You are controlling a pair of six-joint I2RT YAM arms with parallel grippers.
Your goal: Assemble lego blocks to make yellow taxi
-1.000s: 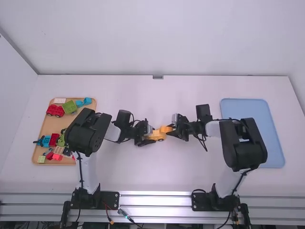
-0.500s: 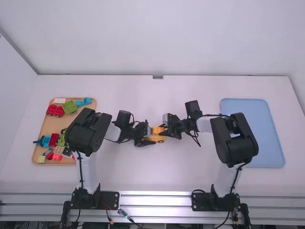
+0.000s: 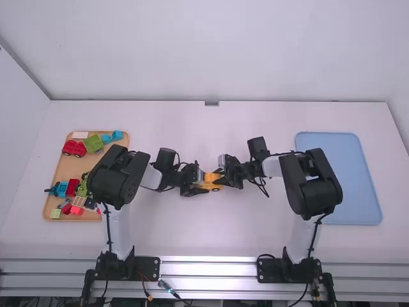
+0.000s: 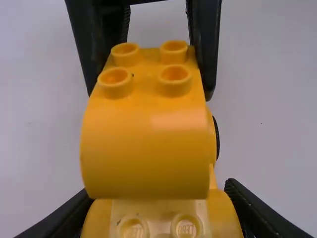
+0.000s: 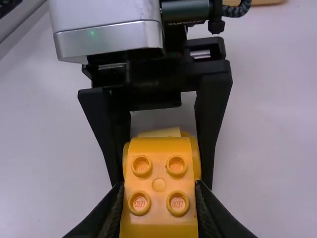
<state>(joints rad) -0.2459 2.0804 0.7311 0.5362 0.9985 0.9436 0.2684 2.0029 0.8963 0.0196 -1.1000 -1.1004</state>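
Observation:
Near the table's middle, my left gripper (image 3: 197,187) is shut on the yellow car base (image 3: 206,186). From the right, my right gripper (image 3: 223,178) is shut on a curved orange-yellow block (image 3: 213,176), which stands over the base. In the left wrist view, the left gripper (image 4: 159,210) grips the sides of the base (image 4: 218,210), and the block (image 4: 146,148) overlaps the base's studs. The right wrist view has the right gripper (image 5: 159,210) pinching the studded block (image 5: 159,186). Whether block and base are locked together, I cannot tell.
A wooden tray (image 3: 57,160) of mixed toy blocks lies at the left, partly under the left arm. On the right, a blue tray (image 3: 370,192) sits partly beneath the right arm.
My right gripper has moved left with the curved block, bringing it over the car base. The left arm has kept still, holding the base.

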